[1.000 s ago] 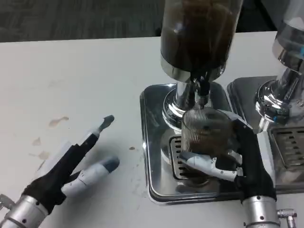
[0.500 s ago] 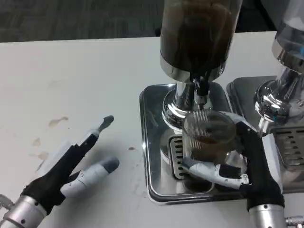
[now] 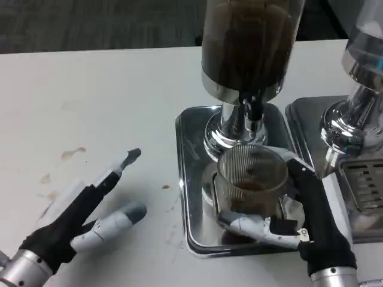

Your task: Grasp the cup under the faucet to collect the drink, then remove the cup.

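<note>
Now at the dispenser (image 3: 251,48): tall cylinder of dark drink on a chromed pedestal and mirror-bright drip tray (image 3: 192,179). My right hand (image 3: 287,218) wraps the ribbed clear cup (image 3: 251,173), which sits over the tray just below the faucet (image 3: 254,112), a little brown liquid inside. I judge the withdrawal step: draw it out level, slowly, grip firm, since thin plastic flexes. Left hand (image 3: 90,212) hovers spread over the white table (image 3: 90,101), holding nothing.

cup (image 3: 251,170): clear, ribbed, brown drink | tray (image 3: 194,179): silver | table (image 3: 90,101): white
</note>
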Tool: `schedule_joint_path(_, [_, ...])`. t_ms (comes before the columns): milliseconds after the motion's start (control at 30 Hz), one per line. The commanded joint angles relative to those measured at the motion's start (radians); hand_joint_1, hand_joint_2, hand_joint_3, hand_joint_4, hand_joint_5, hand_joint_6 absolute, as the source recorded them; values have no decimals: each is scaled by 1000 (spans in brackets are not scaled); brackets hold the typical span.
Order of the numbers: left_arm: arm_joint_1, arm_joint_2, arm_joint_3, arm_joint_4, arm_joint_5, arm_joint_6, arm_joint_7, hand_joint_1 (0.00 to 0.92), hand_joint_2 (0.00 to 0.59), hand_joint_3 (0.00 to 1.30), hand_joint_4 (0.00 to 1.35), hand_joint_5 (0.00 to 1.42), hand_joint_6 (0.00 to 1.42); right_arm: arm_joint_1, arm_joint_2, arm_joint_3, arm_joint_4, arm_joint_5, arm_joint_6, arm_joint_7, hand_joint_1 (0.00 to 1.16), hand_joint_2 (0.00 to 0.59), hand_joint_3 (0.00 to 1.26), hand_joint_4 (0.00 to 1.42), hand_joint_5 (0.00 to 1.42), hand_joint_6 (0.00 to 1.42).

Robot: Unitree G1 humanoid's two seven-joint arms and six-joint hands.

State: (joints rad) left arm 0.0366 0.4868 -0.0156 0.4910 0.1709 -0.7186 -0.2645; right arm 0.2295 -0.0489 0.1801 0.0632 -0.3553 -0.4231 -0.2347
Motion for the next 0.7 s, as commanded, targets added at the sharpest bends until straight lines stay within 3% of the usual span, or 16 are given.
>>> schedule_joint_path(33, [30,43,10,-50,11,-12,-4,0,69,0,0,0,0,15,0,3,-84,15,-34,15,982,235,864,913,979,1286])
schedule_joint_path(400, [165,141,59,-255,143,-36,42,0,70,0,0,0,0,55,-19,11,-144,27,-52,71,979,237,864,920,979,1299])
schedule_joint_path(700, [275,149,85,-334,307,-58,141,0,74,0,0,0,0,72,-55,7,-201,61,-49,129,978,237,864,935,992,1318])
